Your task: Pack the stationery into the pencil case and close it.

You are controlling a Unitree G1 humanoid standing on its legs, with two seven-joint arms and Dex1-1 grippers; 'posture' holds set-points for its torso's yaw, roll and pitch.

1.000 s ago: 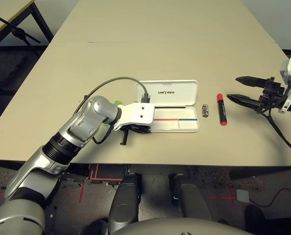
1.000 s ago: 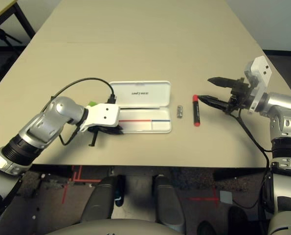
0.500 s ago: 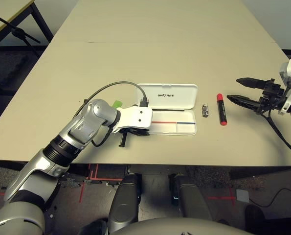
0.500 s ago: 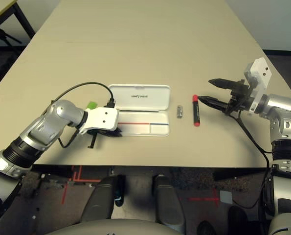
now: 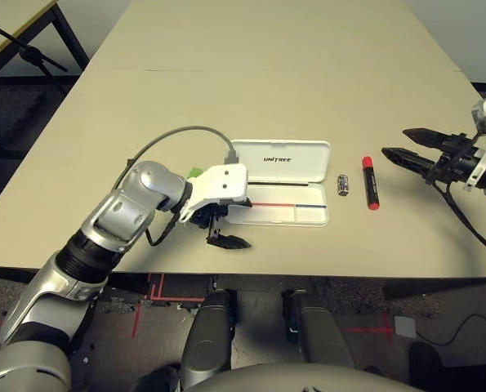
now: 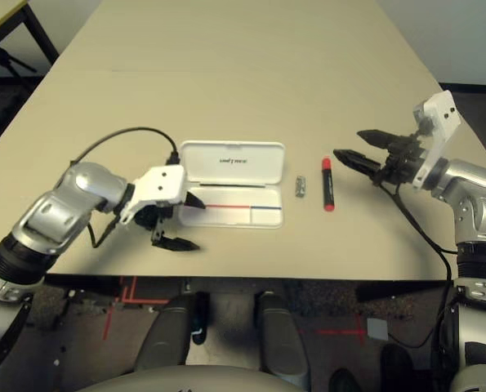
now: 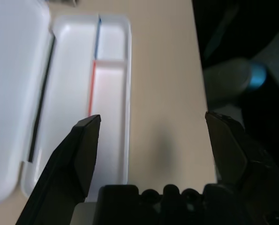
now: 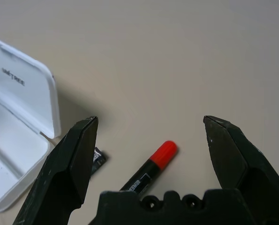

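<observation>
The white pencil case [image 5: 280, 159] lies open in mid-table, its lid flat behind the tray [image 7: 112, 89] with the red and blue line. My left gripper [image 6: 200, 223] is open at the tray's left end, one finger over the tray and the other over bare table near the front edge. A corner of the light-green stick [image 5: 195, 172] peeks out behind that gripper's white housing. The small metal piece [image 5: 343, 184] and the red marker [image 5: 370, 181] lie right of the case. My right gripper [image 5: 395, 142] hovers open just right of the marker [image 8: 153, 164], holding nothing.
The beige table [image 5: 259, 73] stretches far behind the case. Its front edge runs close below the left gripper. A dark stand [image 5: 22, 49] and another table are off to the far left.
My left gripper has gone from shut to wide open and pulled back slightly to the left from the case's end. The right gripper has shifted a little and stays open.
</observation>
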